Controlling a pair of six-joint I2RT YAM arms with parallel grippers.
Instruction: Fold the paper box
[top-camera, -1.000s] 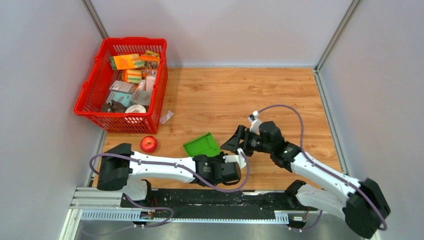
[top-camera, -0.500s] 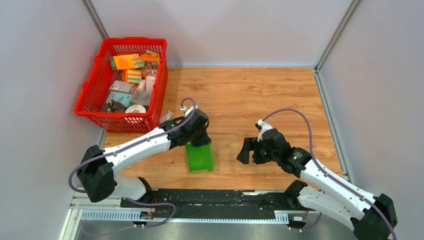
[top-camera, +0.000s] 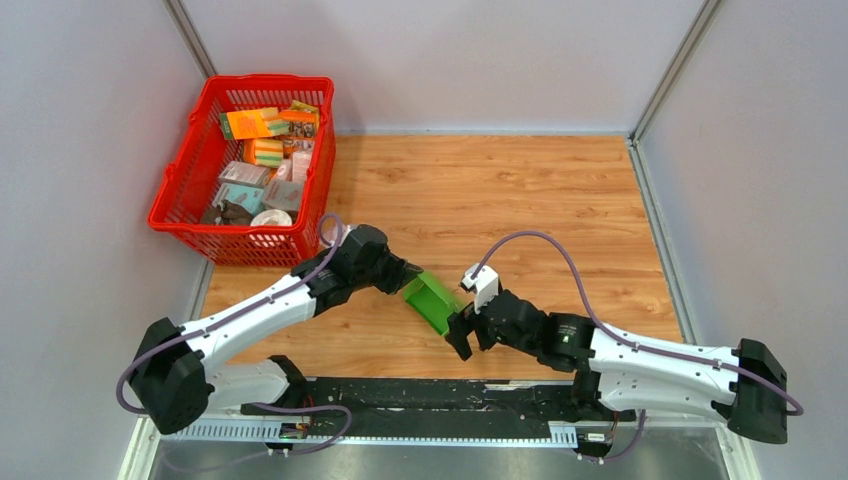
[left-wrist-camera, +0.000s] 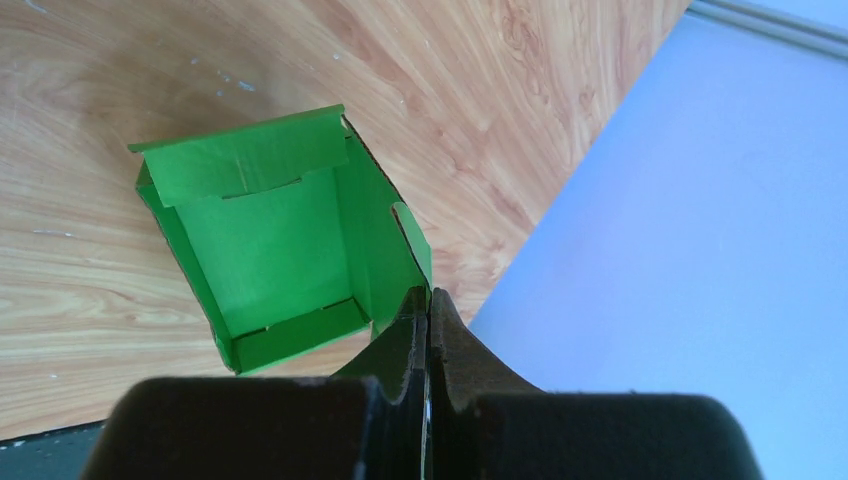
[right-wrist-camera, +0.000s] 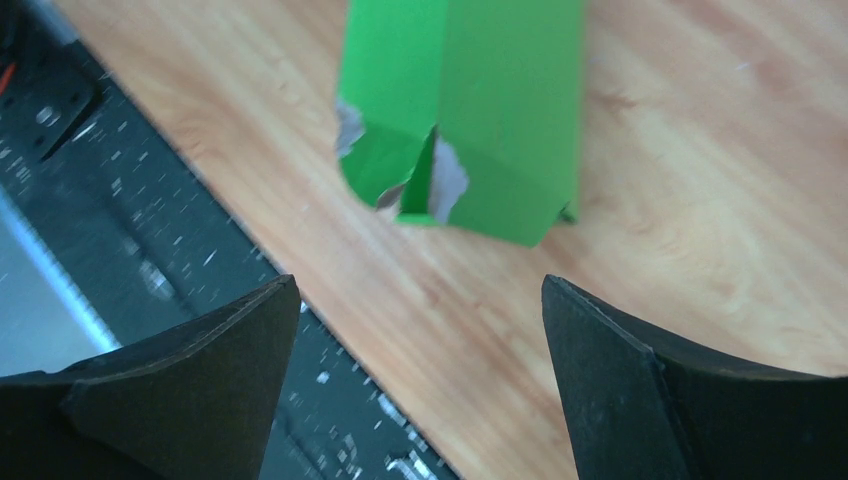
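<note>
The paper box (top-camera: 432, 300) is bright green card, part-folded, held a little above the wooden table near its front middle. In the left wrist view its open inside (left-wrist-camera: 285, 250) faces the camera, with a flap along the top. My left gripper (top-camera: 402, 280) is shut on the edge of the box's side wall (left-wrist-camera: 412, 255), its jaws (left-wrist-camera: 430, 300) pressed together. My right gripper (top-camera: 460, 332) stands open just off the box's near right end. In the right wrist view the box's closed end with torn flaps (right-wrist-camera: 460, 120) lies ahead of the gripper (right-wrist-camera: 415, 290), apart from both fingers.
A red basket (top-camera: 190, 215) holding several small packages stands at the far left. The black rail (top-camera: 420, 395) runs along the near table edge a little nearer than my right gripper. Grey walls close in both sides and the back.
My left gripper has swung round with the box, turning it from lengthwise to slanted. My right gripper has moved nearer, up to the box's near end, and its jaws stand wider.
</note>
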